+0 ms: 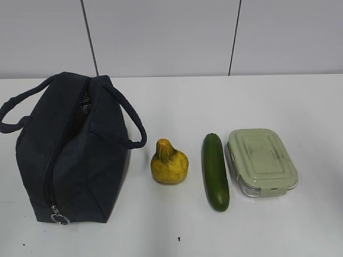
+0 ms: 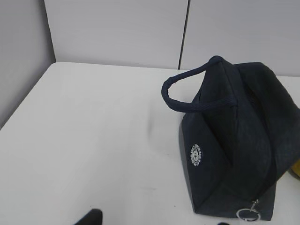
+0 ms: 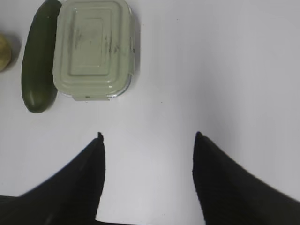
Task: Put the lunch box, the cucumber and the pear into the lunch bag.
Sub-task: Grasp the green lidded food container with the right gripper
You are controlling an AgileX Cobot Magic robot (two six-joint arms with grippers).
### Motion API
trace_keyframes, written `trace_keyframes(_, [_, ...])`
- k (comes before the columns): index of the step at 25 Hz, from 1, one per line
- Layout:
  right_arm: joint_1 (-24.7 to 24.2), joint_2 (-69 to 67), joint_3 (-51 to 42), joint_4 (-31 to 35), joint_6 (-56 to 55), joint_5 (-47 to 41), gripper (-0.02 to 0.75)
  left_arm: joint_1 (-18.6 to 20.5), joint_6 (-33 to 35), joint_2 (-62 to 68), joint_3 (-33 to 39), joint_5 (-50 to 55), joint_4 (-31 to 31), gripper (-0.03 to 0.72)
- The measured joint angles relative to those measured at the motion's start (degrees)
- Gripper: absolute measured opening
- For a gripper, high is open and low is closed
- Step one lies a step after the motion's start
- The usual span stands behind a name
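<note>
The navy lunch bag (image 1: 75, 155) stands at the left with both handles up and its ring pull (image 1: 60, 218) at the near end. Its top gapes a little at the far end. The yellow pear (image 1: 169, 163), the cucumber (image 1: 215, 171) and the sage-lidded lunch box (image 1: 261, 161) lie in a row to its right. My right gripper (image 3: 148, 136) is open and empty over bare table, nearer than the lunch box (image 3: 93, 47) and cucumber (image 3: 40, 61). My left gripper (image 2: 156, 221) shows only its fingertips (image 2: 91, 217), wide apart, left of the bag (image 2: 234, 140).
The white table (image 1: 241, 101) ends at a grey panelled wall behind. A side wall runs along the table's left edge in the left wrist view (image 2: 21, 56). Slivers of the pear show at the frame edges of both wrist views (image 2: 296, 168) (image 3: 3, 51).
</note>
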State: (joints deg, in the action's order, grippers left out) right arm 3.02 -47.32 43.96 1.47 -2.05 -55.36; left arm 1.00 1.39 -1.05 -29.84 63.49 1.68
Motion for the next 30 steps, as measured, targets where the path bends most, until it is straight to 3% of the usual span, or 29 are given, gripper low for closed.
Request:
trace_keyframes(8, [0.00,-20.85,15.97,-2.22,0.90,0.94,0.459,0.00,0.00,0.00,0.00,0.00,0.04,0.435])
trace_keyframes(17, [-0.87,-31.43,21.55,-3.61,2.05,4.20,0.458,0.00,0.00,0.00,0.00,0.00,0.04,0.435])
trace_keyframes(20, [-4.18,-35.66,23.03,3.14,7.28,3.39,0.458,0.00,0.00,0.00,0.00,0.00,0.04,0.435])
trace_keyframes(26, [-14.64,-43.24,24.22,28.58,28.29,-2.60,0.458,0.00,0.00,0.00,0.00,0.00,0.04,0.435])
trace_keyframes(30, [-20.18,-48.57,24.46,39.04,39.26,-9.00,0.458,0.00,0.00,0.00,0.00,0.00,0.04,0.435])
